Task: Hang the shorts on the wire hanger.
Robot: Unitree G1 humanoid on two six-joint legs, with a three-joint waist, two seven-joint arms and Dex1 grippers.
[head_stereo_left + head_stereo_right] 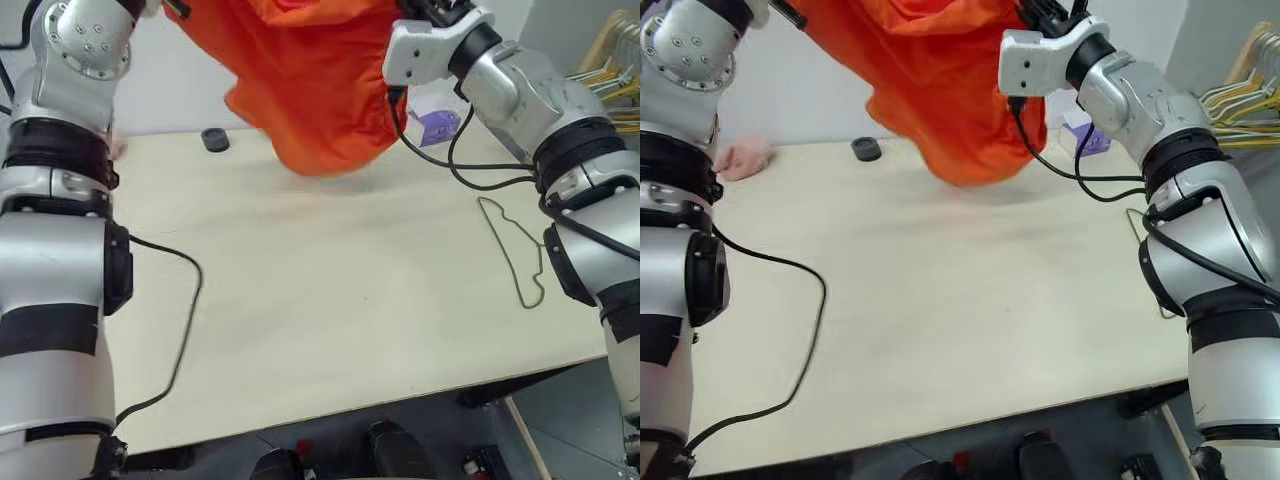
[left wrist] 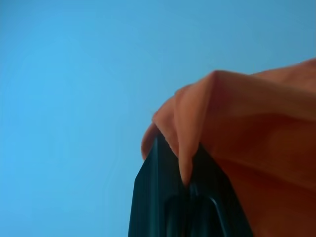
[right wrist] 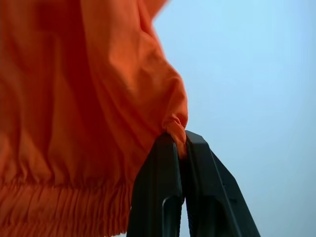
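Left eye view has the shorts point(image 1: 310, 80) lifted clear of the counter point(image 1: 330, 300), hanging at twelve o'clock between both raised arms, the lowest fold just above the far edge of the top. Left wrist view shows the left end effector point(image 2: 187, 185) clamped on a pinch of orange fabric; right wrist view shows the right end effector point(image 3: 180, 148) closed on another bunch of it, near the gathered waistband. At three o'clock the hanger point(image 1: 515, 250) lies flat on the counter, well apart from the shorts. A small black disc point(image 1: 215, 139) sits at eleven o'clock, a pink cloth point(image 1: 743, 157) at ten.
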